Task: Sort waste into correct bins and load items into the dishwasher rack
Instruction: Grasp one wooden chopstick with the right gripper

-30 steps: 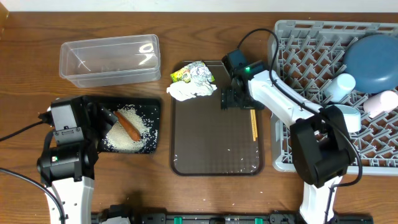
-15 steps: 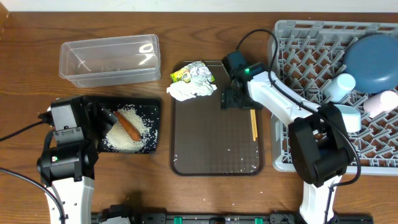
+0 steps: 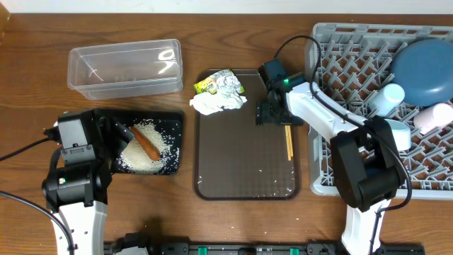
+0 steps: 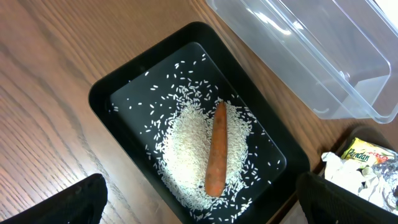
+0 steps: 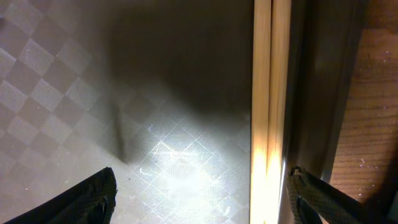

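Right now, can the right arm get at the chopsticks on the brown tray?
Probably yes. The right gripper hangs open just above the chopsticks, which lie bare between its fingers. They sit tight against the rim of the brown tray, which may crowd one finger.

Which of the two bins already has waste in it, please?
The shallow black tray: it holds a pile of rice with the carrot lying on it. The clear tub beside it looks empty.
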You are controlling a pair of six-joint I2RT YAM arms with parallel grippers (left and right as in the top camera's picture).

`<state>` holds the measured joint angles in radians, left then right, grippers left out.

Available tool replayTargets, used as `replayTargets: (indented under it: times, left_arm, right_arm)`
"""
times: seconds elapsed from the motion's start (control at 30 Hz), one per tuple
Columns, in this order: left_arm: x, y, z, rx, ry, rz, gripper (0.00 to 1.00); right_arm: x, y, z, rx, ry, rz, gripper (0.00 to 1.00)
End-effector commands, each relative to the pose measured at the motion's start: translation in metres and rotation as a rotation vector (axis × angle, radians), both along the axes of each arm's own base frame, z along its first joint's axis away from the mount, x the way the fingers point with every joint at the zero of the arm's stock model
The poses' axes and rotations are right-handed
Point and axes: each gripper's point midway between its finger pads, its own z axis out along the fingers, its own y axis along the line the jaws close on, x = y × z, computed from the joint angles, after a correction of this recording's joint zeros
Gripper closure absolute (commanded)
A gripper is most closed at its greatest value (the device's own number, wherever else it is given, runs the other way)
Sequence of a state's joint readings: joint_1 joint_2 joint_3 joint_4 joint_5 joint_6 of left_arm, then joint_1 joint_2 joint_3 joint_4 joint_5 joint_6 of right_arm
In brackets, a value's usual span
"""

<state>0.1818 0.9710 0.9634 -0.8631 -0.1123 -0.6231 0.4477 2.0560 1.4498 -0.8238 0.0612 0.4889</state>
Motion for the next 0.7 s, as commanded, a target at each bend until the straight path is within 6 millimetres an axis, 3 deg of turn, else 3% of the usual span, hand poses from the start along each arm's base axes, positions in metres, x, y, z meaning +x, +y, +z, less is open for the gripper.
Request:
replayTargets:
  times: [0.0, 0.67]
  left_arm:
    - [-0.001, 0.004, 0.0, 0.022, 0.008, 0.004, 0.01]
    - [-0.001, 0.004, 0.0, 0.022, 0.008, 0.004, 0.01]
  right_arm:
    - [-0.003, 0.002, -0.005, -0.008, 0.009, 0.024, 0.15]
    - [-0.013, 0.006, -0.023, 0.014, 0.015, 0.035, 0.16]
